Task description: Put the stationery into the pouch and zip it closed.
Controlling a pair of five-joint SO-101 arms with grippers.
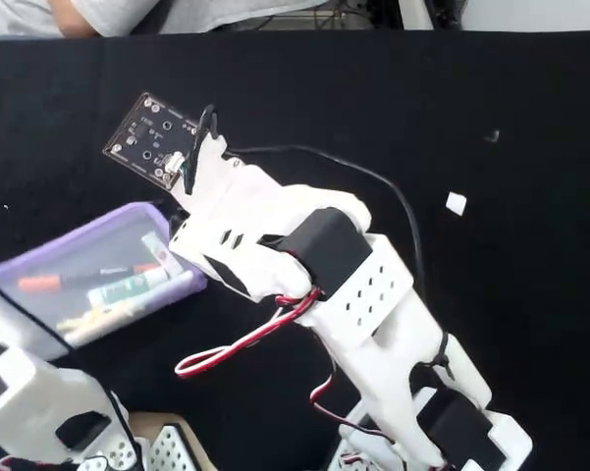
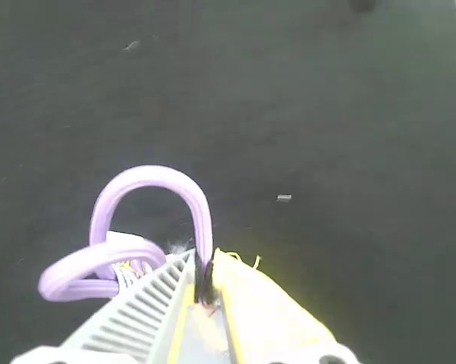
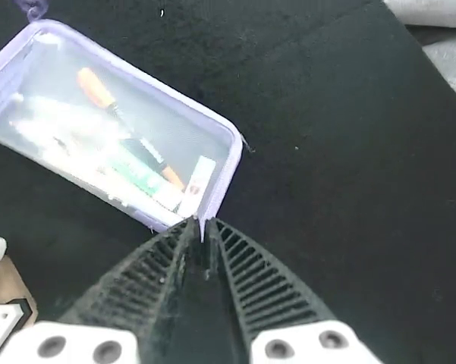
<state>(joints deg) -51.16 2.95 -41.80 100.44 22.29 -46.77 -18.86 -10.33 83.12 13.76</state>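
A clear pouch (image 1: 98, 270) with a lilac rim lies at the table's left, also seen as the pouch (image 3: 114, 129) from the right wrist. Inside it lie an orange pen (image 3: 99, 95), a green-labelled stick (image 3: 140, 178) and other stationery. My right gripper (image 3: 202, 227) is shut on the rim at the pouch's near end; its white arm (image 1: 304, 255) stretches across the middle of the table. My left gripper (image 2: 205, 277) is shut on the pouch's lilac loop (image 2: 148, 178) at the other end, where the left arm (image 1: 39, 407) stands.
Black cloth (image 1: 491, 98) covers the table. A small white scrap (image 1: 455, 203) lies at the right. Red and white wires (image 1: 236, 348) and a black cable (image 1: 373, 179) hang off the right arm. A wooden patch (image 1: 167, 424) shows at the front edge.
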